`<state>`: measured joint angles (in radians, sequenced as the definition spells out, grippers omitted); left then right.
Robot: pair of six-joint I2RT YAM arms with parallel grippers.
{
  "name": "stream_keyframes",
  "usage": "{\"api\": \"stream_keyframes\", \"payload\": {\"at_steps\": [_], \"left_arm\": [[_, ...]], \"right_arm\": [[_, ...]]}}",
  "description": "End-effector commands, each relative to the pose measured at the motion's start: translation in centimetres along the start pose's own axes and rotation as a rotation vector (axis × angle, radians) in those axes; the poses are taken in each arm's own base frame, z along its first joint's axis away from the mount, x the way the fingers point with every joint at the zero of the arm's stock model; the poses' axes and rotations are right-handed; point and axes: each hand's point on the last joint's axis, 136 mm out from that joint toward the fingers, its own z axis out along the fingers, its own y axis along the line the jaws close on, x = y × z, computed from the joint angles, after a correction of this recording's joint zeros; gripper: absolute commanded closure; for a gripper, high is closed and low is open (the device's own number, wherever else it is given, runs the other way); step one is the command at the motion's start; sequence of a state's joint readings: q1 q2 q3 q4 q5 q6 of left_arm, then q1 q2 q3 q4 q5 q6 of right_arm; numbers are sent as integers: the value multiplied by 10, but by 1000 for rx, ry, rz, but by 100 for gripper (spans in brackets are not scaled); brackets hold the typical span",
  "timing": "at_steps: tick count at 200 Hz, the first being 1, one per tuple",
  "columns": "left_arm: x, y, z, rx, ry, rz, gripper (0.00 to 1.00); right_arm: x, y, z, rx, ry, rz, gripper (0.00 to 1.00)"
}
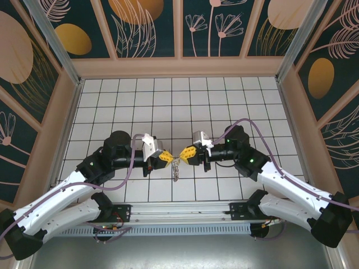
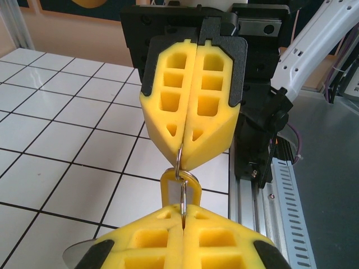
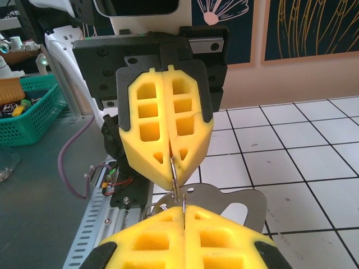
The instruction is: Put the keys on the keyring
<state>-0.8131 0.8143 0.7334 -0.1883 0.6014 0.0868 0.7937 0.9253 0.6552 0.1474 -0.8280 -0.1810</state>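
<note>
My two grippers meet tip to tip above the middle of the white tiled floor. The left gripper (image 1: 168,157) (image 2: 183,210) is shut on a thin metal wire loop, the keyring (image 2: 183,193). Facing it, the right gripper (image 1: 185,153) (image 3: 184,208) is shut on a linked stretch of the keyring (image 3: 174,171), which runs taut between the yellow tips. A small silvery bunch, the keys (image 1: 176,169), hangs below the tips. Behind the wire, a yellow loop-shaped tag (image 2: 166,189) shows in the left wrist view. A flat grey metal plate (image 3: 247,199) lies under it in the right wrist view.
A metal rail (image 1: 179,210) runs along the near edge of the floor between the arm bases. Patterned walls (image 1: 179,28) close in the far side and both flanks. A green basket (image 3: 28,112) of small parts stands off the table beyond the left arm.
</note>
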Motion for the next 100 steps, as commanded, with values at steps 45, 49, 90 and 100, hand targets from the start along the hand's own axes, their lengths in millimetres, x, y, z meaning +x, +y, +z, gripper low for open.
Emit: {"api": "stream_keyframes", "payload": {"at_steps": [45, 49, 90, 100], "left_arm": [[-15, -3, -2, 11, -30, 40, 100], [-15, -3, -2, 10, -30, 40, 100], [-15, -4, -3, 9, -33, 42, 100], [-15, -4, -3, 11, -33, 43, 100]], "right_arm": [[-3, 10, 3, -62, -10, -14, 100], [-3, 10, 4, -63, -11, -13, 100], [-4, 6, 4, -44, -17, -11, 100], [-4, 6, 3, -37, -20, -10, 100]]}}
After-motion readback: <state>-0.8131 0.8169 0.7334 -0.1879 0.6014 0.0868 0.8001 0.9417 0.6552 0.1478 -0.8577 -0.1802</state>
